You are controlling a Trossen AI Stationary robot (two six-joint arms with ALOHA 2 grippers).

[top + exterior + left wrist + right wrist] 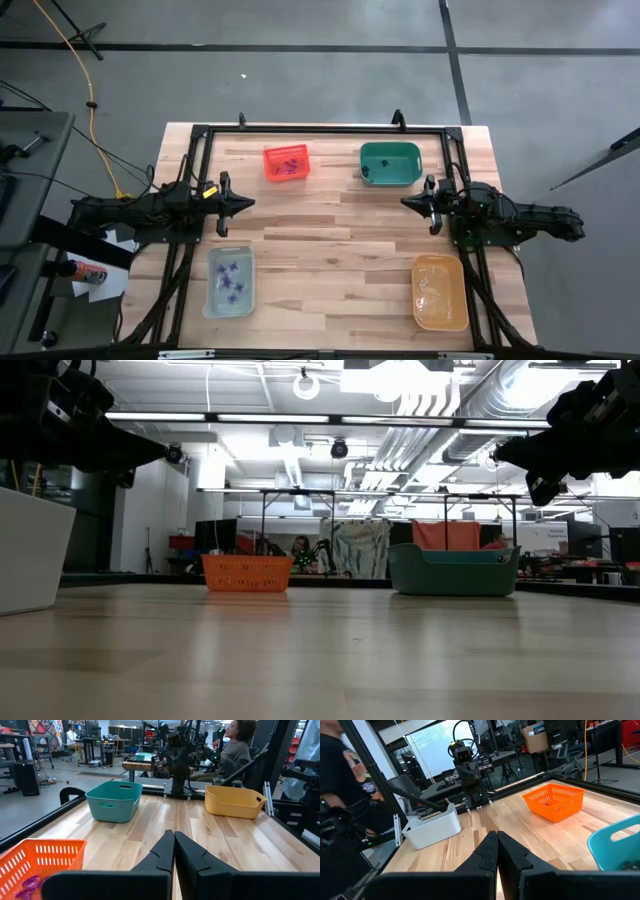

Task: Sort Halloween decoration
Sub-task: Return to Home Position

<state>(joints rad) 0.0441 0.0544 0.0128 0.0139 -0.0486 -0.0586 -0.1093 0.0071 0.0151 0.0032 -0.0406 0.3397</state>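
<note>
**Fingers at rest over the desk.** The left fingers (162,854) and right fingers (488,851), pressed shut and empty, are seen facing each other above the planked wooden desk (330,240). Only from above are purple trinkets (231,279) shown in the clear bin (209,290) beside the left fingers. Further ones lie in the red mesh basket (268,155) ahead of them. A small dark trinket (367,173) lies in the smooth green bin (390,146) beside the right fingers. At desk level only bin walls are visible.
</note>
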